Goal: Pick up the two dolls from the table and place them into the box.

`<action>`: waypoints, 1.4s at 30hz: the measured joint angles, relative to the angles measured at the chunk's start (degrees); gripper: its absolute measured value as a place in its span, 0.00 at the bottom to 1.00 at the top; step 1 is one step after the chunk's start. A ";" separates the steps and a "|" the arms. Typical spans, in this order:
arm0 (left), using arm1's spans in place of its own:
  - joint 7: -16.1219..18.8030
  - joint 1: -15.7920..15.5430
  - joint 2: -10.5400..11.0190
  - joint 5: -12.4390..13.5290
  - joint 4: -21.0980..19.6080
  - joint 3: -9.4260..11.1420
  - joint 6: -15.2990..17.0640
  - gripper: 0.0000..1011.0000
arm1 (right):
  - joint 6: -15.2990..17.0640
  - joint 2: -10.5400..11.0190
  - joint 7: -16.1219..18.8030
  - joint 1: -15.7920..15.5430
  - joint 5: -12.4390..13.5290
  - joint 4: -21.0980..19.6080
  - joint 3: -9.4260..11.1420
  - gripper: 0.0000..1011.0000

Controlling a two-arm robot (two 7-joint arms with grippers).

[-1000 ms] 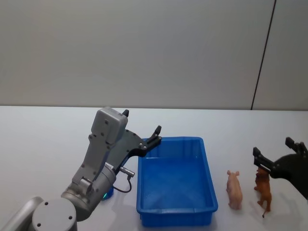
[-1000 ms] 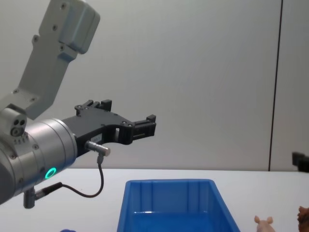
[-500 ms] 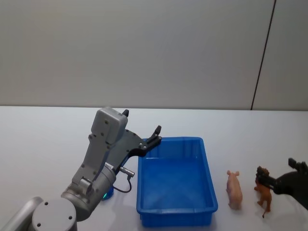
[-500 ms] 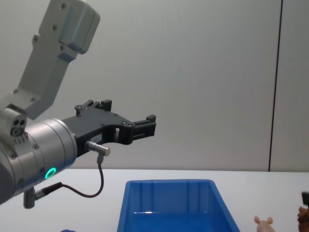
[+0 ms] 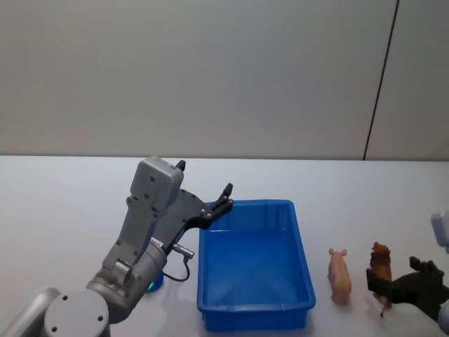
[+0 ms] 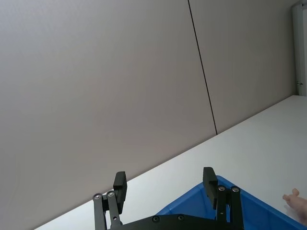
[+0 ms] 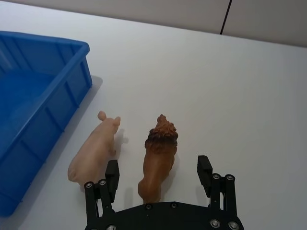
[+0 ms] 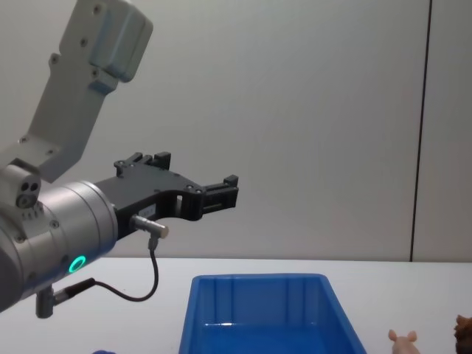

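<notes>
A brown lion doll [image 5: 381, 261] [image 7: 158, 158] [image 8: 463, 333] stands on the white table [image 5: 70, 203], right of the blue box [image 5: 295, 232] [image 7: 72, 45] [image 8: 258, 279]. A pink pig doll [image 5: 339, 276] [image 7: 93, 151] [image 8: 403, 341] lies between the lion and the box. My right gripper [image 5: 396, 275] [image 7: 158, 170] is open, low over the table, with the lion's hindquarters between its fingers. My left gripper [image 5: 205, 179] [image 6: 164, 181] [image 8: 195, 173] hangs open and empty above the box's left rear corner. A small dark-blue thing [image 5: 158, 280] peeks out under the left arm.
The box's inside holds nothing. Bare white tabletop stretches behind the box and to its far left and right. A grey wall with a dark vertical seam [image 5: 379, 77] closes the back.
My right gripper has come down and back toward the table's near edge, from above the lion to around its rear. The left arm, box and pig have not moved.
</notes>
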 joint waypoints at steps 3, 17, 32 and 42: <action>0.00 0.00 0.00 0.00 0.00 0.00 0.00 0.99 | 0.52 -0.35 -0.01 0.29 -0.04 0.71 -0.18 0.99; 0.00 0.00 0.00 0.00 0.00 0.00 0.00 0.99 | 2.26 -2.16 -0.67 1.94 -0.06 4.04 -0.90 0.79; 0.00 0.00 0.00 0.00 0.00 0.00 0.00 0.99 | 2.44 -3.07 -2.83 2.26 0.75 4.44 -0.91 0.32; 0.00 0.00 0.00 0.00 0.00 0.00 0.00 0.99 | -0.24 -3.33 -4.65 1.89 0.21 2.02 -0.75 0.30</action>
